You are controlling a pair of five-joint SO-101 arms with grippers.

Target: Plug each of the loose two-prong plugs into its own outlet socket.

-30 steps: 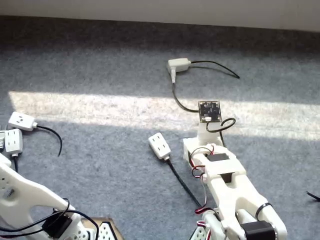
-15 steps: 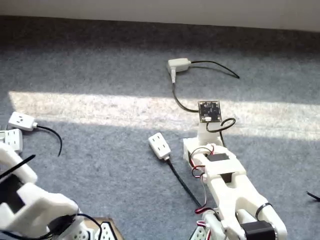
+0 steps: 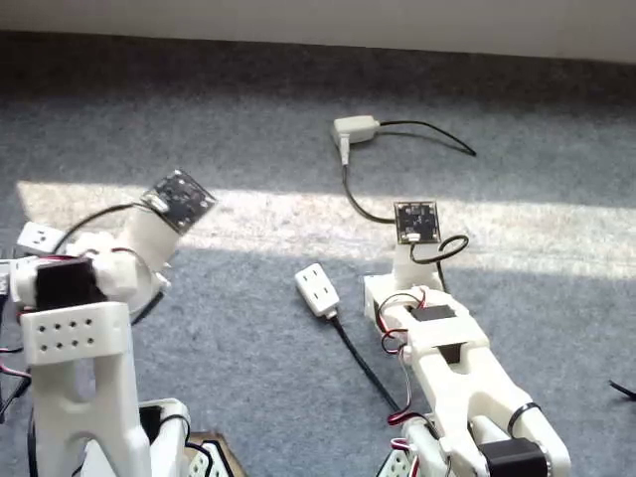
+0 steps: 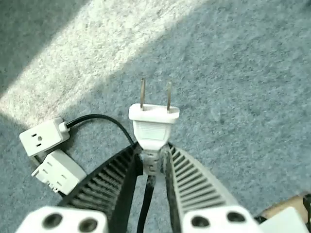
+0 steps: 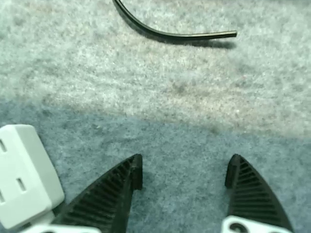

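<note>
My left gripper (image 4: pixel 150 156) is shut on the neck of a white two-prong plug (image 4: pixel 153 127); its prongs point away from me, above the grey carpet. Two white outlet sockets (image 4: pixel 41 138) (image 4: pixel 56 170) lie side by side to the left of the plug, the first with a black cord. In the high view the left arm (image 3: pixel 75 298) stands raised at the left, next to one of those sockets (image 3: pixel 38 238). My right gripper (image 5: pixel 184 172) is open and holds nothing, low over the carpet, with a third white outlet socket (image 5: pixel 24 174) (image 3: pixel 318 290) beside one finger.
At the back, a white plug sits in a white socket block (image 3: pixel 355 129), with black cords running off it. A black cord (image 5: pixel 170 31) crosses the carpet ahead of the right gripper. A sunlit band (image 3: pixel 298 219) runs across the carpet. The right arm (image 3: pixel 447 348) fills the lower right.
The left arm has risen from the lower left corner and swung inward, and it now covers one of the left sockets in the high view. The right arm has kept still.
</note>
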